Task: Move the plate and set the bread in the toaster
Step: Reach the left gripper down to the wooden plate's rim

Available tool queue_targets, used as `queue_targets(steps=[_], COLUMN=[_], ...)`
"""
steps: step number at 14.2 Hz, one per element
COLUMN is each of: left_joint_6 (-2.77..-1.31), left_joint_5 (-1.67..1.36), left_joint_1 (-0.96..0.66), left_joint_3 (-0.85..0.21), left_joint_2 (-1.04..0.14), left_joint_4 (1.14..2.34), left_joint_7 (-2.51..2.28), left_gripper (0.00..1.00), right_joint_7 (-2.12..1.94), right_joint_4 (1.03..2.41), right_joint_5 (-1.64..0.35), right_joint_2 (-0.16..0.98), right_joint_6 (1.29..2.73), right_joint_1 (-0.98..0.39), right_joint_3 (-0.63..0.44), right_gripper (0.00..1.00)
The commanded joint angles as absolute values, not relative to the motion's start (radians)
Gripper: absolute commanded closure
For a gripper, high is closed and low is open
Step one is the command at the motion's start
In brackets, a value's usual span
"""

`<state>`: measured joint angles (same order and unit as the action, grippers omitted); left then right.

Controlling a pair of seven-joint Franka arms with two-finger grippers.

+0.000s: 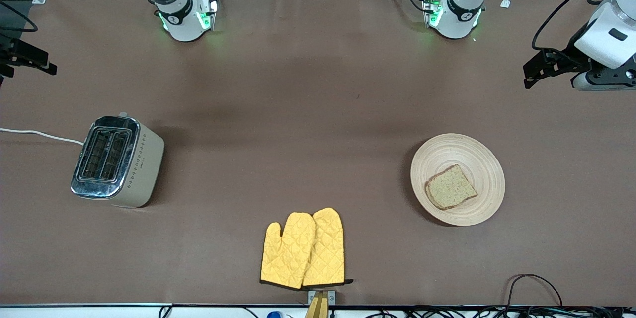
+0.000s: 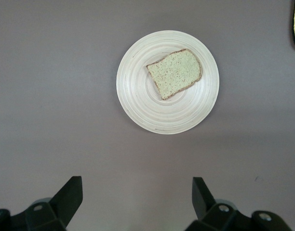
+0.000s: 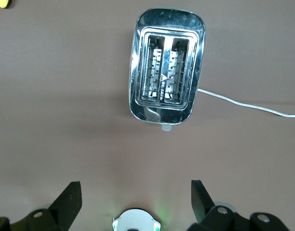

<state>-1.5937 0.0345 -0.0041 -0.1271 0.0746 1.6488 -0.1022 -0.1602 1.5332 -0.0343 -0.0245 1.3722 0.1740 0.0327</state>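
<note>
two grippers, both spread wide and holding nothing. the left gripper (image 2: 138, 197) hangs high over bare table at the left arm's end, its camera looking down on the plate (image 1: 484, 159). the right gripper (image 3: 136, 197) hangs high at the right arm's end, looking down on the toaster (image 1: 119, 161). the bread (image 1: 451, 187) lies flat on the plate, off centre toward the front camera. the toaster stands upright, both slots up and empty, white cord (image 1: 39, 134) running off the table edge. plate and toaster sit well apart, so the plate likely needs carrying toward the toaster first. yellow oven mitts (image 1: 304, 250) lie between them, nearer the front camera. no step appears started.
</note>
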Motion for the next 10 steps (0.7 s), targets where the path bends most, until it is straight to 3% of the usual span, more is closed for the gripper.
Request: queue_targets(steps=[1, 6, 10], left_joint_6=[-1.572, -1.585, -1.676], left_joint_5=[0.040, -0.009, -0.223], left_joint_1=[0.002, 0.034, 0.204], left_joint_3=[-0.132, -0.118, -0.118], left_joint_2=[0.064, -0.020, -0.152], left_joint_4=[1.626, 1.551, 1.535], left_joint_7=[-0.083, -0.083, 0.033], left_gripper=[0.00, 0.00, 0.00], right_joint_7=[-0.147, -0.149, -0.149], right_joint_4=[1.545, 1.545, 1.545], right_joint_5=[-0.051, -0.055, -0.055], right_joint_2=[-0.037, -0.037, -0.038], right_joint_6=[1.365, 1.362, 1.362], right_joint_1=[0.178, 0.183, 0.178], right_joint_3=[0.040, 0.037, 0.037], right_gripper=[0.00, 0.00, 0.00])
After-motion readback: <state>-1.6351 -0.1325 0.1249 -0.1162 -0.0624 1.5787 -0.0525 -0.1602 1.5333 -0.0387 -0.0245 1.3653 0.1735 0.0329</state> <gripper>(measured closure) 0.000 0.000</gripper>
